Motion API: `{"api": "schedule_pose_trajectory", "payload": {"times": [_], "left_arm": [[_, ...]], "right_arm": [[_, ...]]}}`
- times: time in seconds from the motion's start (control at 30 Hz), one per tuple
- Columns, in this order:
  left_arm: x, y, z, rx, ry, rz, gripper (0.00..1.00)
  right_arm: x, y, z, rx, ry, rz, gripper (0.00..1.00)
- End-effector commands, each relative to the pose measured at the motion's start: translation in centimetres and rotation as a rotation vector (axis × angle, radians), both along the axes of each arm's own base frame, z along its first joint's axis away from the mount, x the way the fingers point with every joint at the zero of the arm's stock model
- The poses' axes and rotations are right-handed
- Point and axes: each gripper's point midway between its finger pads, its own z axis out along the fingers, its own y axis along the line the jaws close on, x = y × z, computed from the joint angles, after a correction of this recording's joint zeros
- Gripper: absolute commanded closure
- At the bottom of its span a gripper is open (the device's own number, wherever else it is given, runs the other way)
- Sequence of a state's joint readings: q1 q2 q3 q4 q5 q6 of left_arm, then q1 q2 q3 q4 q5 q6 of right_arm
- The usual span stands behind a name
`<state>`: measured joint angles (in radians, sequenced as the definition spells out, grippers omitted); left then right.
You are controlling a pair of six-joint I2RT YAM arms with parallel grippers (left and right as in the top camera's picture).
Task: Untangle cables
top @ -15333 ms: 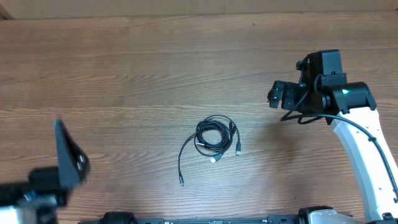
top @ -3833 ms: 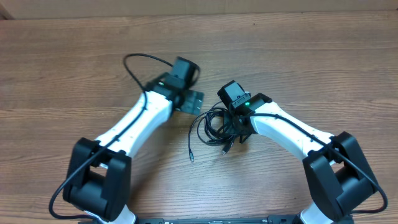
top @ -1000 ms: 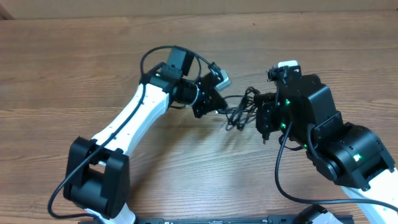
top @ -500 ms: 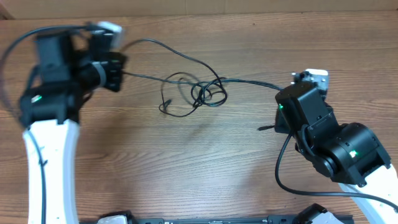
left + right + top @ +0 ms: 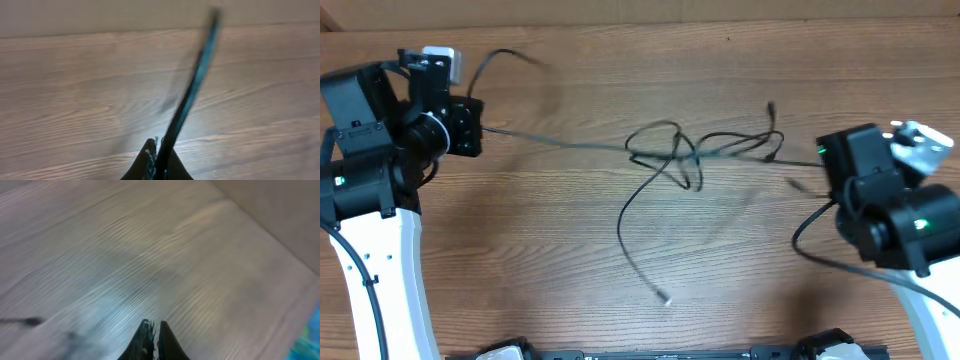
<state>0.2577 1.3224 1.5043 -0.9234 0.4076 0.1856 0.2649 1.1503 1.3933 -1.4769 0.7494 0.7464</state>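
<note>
Both left jaws and right jaws are clamped on the stretched cables (image 5: pixel 623 228); the middle knot (image 5: pixel 675 160) is judged unresolved, so a closer regrasp is called for.

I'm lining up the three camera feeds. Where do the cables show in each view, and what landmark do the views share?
Overhead: cables strung across mid-table, knot at centre, one loose end trailing toward the bottom.
Left wrist: one blurred strand rising from bottom centre to top right.
Right wrist: probably a strand, only a faint dark blur at the lower left edge.
Shared landmark: the wood-grain table, seen in every view.
</note>
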Motion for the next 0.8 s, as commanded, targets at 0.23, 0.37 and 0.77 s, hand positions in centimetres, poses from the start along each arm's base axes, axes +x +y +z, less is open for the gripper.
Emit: {"api": "schedule_pose_trajectory", "payload": {"times": [0.23, 0.37, 0.77], "left_arm": [[0.0, 1.9, 0.7, 0.036, -0.015, 0.085, 0.96], [0.0, 1.9, 0.7, 0.026, -0.013, 0.087, 0.96], [-0.1, -0.2, 1.3, -0.085, -0.025, 0.015, 0.96]], "right_arm": [[0.6, -2.0, 0.8, -0.044, -0.031, -0.109, 0.96], [1.5, -1.4, -0.5, -0.024, 0.016, -0.096, 0.96], [9.0, 11.0, -5.6, 0.367, 0.161, 0.604, 0.0]]}}
